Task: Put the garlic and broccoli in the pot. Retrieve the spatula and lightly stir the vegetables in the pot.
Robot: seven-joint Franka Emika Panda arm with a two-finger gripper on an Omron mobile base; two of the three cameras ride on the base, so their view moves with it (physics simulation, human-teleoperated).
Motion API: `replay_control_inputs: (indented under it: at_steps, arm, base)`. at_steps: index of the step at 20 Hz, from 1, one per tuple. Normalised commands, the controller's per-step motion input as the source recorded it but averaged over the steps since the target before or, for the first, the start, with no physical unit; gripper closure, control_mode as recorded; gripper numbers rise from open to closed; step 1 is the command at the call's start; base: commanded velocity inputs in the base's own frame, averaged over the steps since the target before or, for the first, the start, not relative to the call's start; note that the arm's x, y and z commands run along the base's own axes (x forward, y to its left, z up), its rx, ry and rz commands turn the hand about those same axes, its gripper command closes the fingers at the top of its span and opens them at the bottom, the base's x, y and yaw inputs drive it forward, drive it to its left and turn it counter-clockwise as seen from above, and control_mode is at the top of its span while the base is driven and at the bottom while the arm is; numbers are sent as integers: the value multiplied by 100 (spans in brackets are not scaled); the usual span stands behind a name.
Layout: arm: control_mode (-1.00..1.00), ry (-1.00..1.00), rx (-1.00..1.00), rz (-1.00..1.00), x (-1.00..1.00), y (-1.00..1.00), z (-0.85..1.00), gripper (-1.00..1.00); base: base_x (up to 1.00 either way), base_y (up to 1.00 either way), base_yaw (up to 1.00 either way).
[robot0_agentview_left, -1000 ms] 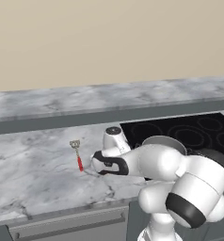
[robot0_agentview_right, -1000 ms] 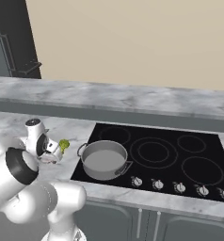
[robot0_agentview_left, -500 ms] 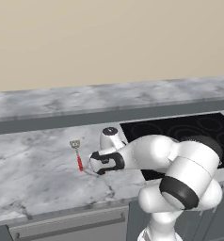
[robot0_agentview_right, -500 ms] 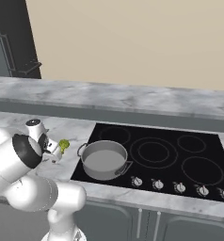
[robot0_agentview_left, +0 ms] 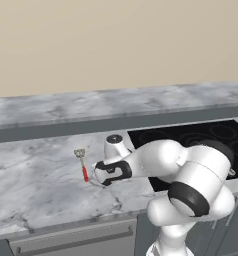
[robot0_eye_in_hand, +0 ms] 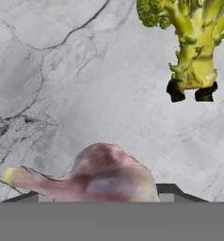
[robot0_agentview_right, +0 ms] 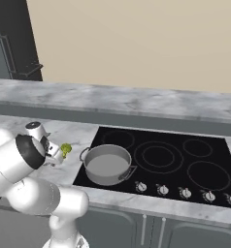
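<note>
1. The step in hand looks like the 1st one: fetching the garlic [robot0_eye_in_hand: 109,174]. The gripper [robot0_agentview_left: 98,175] is down low over the marble counter [robot0_agentview_left: 36,185], on the side of the pot [robot0_agentview_right: 107,164] away from the burners, and the hand view has the garlic right at its bottom edge.

2. I cannot tell how wide the fingers stand or whether they have hold of the bulb; the garlic covers the place where the tips would show.

3. The pot sits on the black cooktop [robot0_agentview_right: 185,160], on the front burner nearest the arm, and its inside looks bare, so neither vegetable is in yet by my reading.

4. The broccoli [robot0_agentview_right: 65,149] stands on the counter just beside the pot's near handle, between the pot and the robot's wrist. In the hand view it is close beyond the garlic, apart from it.

5. The spatula [robot0_agentview_left: 82,163] lies flat on the counter further from the pot than the gripper is, untouched.

6. Next move, as I judge it: get a firm close on the bulb, lift clear of the broccoli, then carry toward the pot and release above its rim.

7. Materials and shapes:
   - garlic: pinkish-white, rounded, tapering to a pale pointed tip; likely to roll.
   - broccoli: bumpy yellow-green head on a short ridged stalk.
   - pot: smooth grey metal, wide and shallow, with 2 loop handles.
   - spatula: thin red handle, small slotted grey head.
   - counter: grey-veined marble, flat and smooth.
</note>
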Motion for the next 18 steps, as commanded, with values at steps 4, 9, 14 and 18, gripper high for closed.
replay_control_inputs:
  at_steps: [4, 9, 14, 18]
  arm:
    - [-100, 0, 1, 0, -6, -7, 12, 100]
    - [-100, 2, 6, 0, -42, -26, 50, 100]
    - [-100, 4, 15, 0, -42, -39, 74, 100]
    - [-100, 2, 9, 0, -45, -44, 65, 100]
  base:
    - [0, 0, 0]
    - [0, 0, 0]
    - [0, 0, 0]
    - [0, 0, 0]
